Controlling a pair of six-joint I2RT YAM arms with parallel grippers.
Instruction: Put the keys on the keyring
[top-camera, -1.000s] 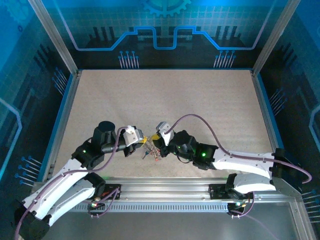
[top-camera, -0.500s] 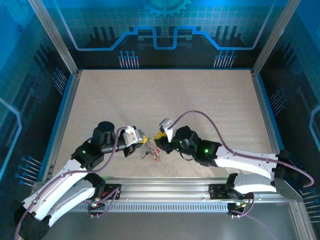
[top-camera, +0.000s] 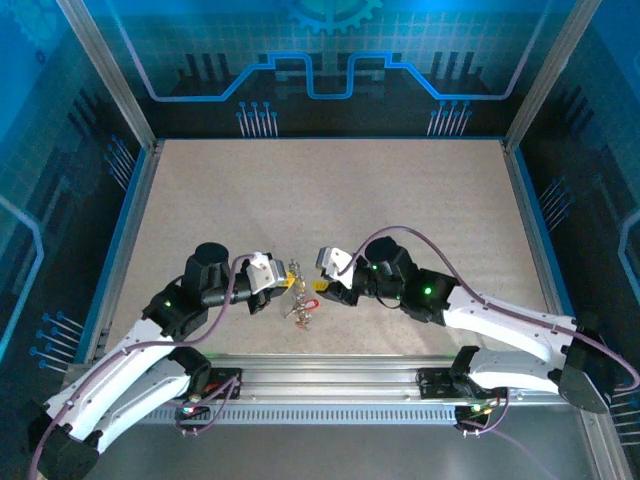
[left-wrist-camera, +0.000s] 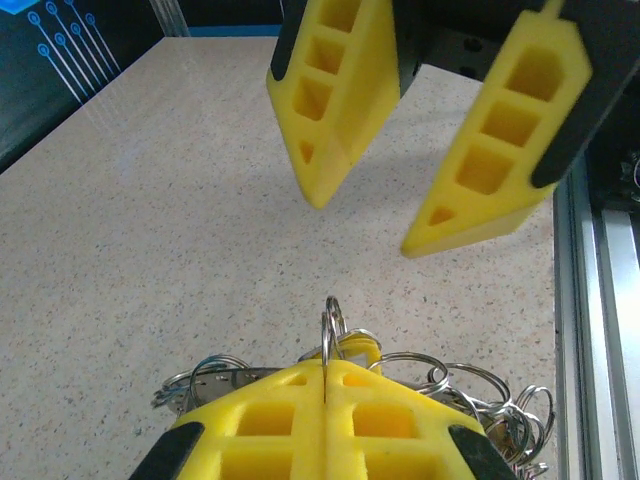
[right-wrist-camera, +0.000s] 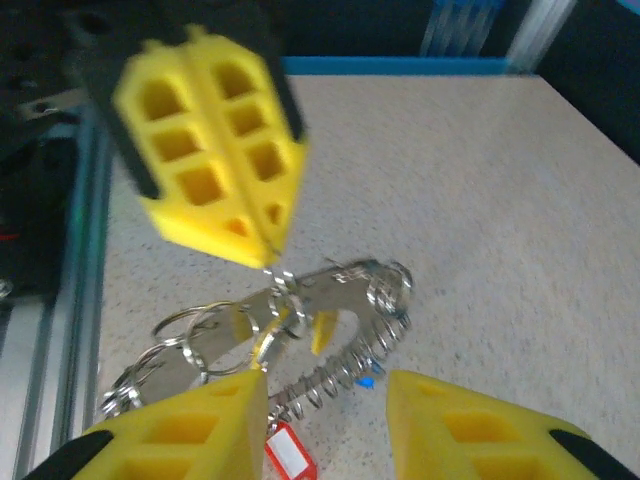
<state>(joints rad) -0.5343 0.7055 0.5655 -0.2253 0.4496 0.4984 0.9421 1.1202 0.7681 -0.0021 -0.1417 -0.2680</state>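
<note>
near the front edge of the table (top-camera: 350, 200), between our two arms, the keyring (left-wrist-camera: 328, 322) stands on edge in the left gripper (left-wrist-camera: 325, 378), whose fingers are pressed flat together on its thin wire. the right gripper (right-wrist-camera: 328, 425) faces it with its fingers spread and nothing between them, just above the tangle. the keys (right-wrist-camera: 322, 332) sit low in that tangle, a yellow one under the ring, a blue speck beside it and a red tag nearest our right fingers.

we see several ways this could go wrong. the hold is on bare round wire, so a push from the right could twist or slide the ring out of the pads. the many loose loops could snag a fingertip, so we might drag the whole bunch and not lift one key. each key is far smaller than a fingertip, so closing may catch wire as well, or miss.

the ring and its loops are bright, hard, slippery steel. the key heads look like smooth plastic. our fingers are yellow wedges with square hollows, probably slightly yielding. the tabletop is pale, speckled and matte.
</note>
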